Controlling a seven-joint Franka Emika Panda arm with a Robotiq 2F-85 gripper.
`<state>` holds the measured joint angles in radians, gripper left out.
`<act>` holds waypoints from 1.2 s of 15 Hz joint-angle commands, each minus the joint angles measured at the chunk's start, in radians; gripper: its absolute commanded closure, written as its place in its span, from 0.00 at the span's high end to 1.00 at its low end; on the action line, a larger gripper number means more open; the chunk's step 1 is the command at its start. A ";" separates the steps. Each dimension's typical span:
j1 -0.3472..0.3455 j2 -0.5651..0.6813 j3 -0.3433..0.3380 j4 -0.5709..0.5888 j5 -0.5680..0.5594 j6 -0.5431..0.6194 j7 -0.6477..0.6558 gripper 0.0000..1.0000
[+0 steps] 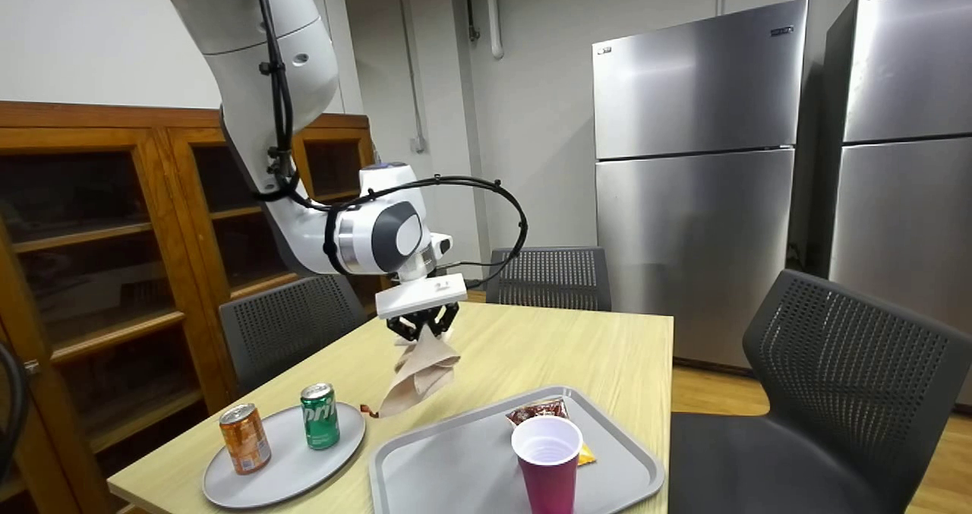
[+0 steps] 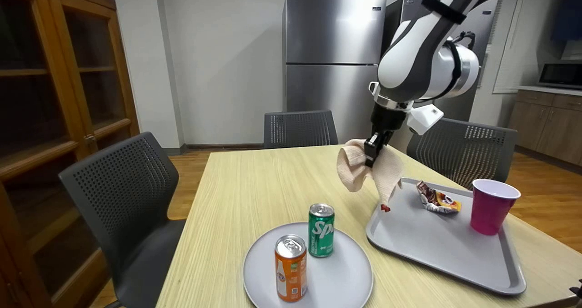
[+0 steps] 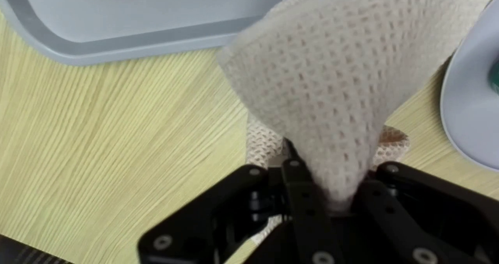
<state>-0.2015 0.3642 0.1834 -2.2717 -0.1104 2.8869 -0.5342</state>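
My gripper [image 1: 427, 329] is shut on a pale pink-beige woven cloth [image 1: 427, 373], which hangs from the fingers above the wooden table. The cloth [image 2: 387, 168] hangs on both sides of the gripper [image 2: 370, 160], with a red-brown bit at its lowest corner, close to the tray's edge. In the wrist view the cloth [image 3: 331, 69] bulges up between the fingers [image 3: 331, 166] and hides their tips. A grey tray [image 1: 410, 442] and a grey round plate [image 1: 292, 480] are the things nearest to it. Whether the cloth touches the table or tray, I cannot tell.
The tray [image 2: 436, 244] bears a magenta cup [image 2: 491, 210] and a crumpled brown-and-yellow wrapper [image 2: 434, 199]. The plate [image 2: 338, 283] bears an upright green can [image 2: 321, 235] and an upright orange can [image 2: 291, 274]. Dark chairs [image 1: 835, 392] stand around the table [image 2: 254, 180].
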 commanded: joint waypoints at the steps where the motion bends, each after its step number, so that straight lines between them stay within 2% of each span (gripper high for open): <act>1: 0.018 0.061 0.010 0.086 0.008 -0.040 -0.013 0.03; 12: 0.071 0.248 -0.005 0.238 -0.036 -0.067 0.006 0.03; 18: 0.086 0.295 -0.014 0.287 -0.049 -0.082 0.016 0.03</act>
<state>-0.1323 0.6385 0.1833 -2.0360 -0.1345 2.8500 -0.5341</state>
